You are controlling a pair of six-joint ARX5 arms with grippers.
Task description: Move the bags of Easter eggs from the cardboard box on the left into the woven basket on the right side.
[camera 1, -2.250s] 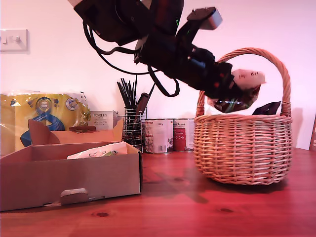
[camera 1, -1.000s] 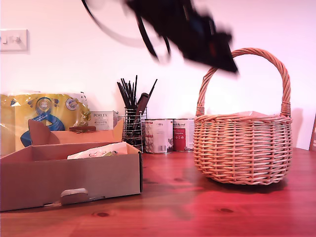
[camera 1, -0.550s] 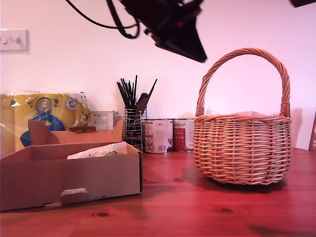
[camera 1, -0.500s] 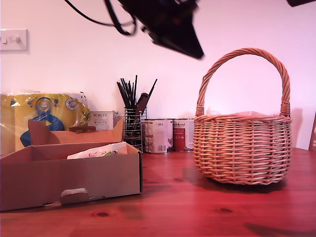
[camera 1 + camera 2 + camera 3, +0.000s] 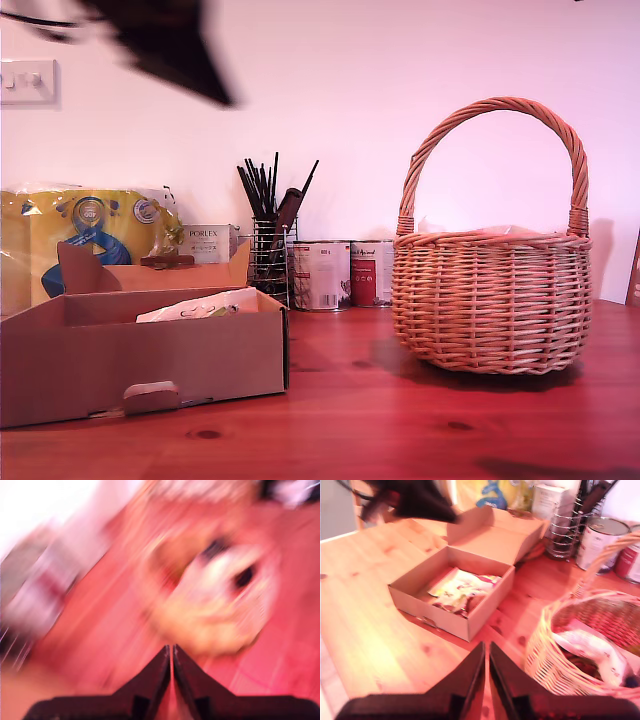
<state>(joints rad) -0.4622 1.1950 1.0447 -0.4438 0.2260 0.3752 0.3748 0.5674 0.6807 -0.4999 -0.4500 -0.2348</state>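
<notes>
Exterior view: a blurred arm [image 5: 165, 45] high over the cardboard box [image 5: 140, 360]; woven basket [image 5: 490, 300] at that view's right.
First wrist view: first end effector [image 5: 171, 652] clenched, empty, all blurred.
Second wrist view: second end effector [image 5: 486, 650] clenched, empty, above the bench [image 5: 365, 610], apart from the bags of Easter eggs [image 5: 460, 590] in the box; white bag [image 5: 592, 650] in the basket.

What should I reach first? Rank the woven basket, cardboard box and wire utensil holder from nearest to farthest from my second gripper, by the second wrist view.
1. Woven basket, close beside my second gripper.
2. Cardboard box, farther ahead.
3. Wire utensil holder, farthest, behind the box.
</notes>
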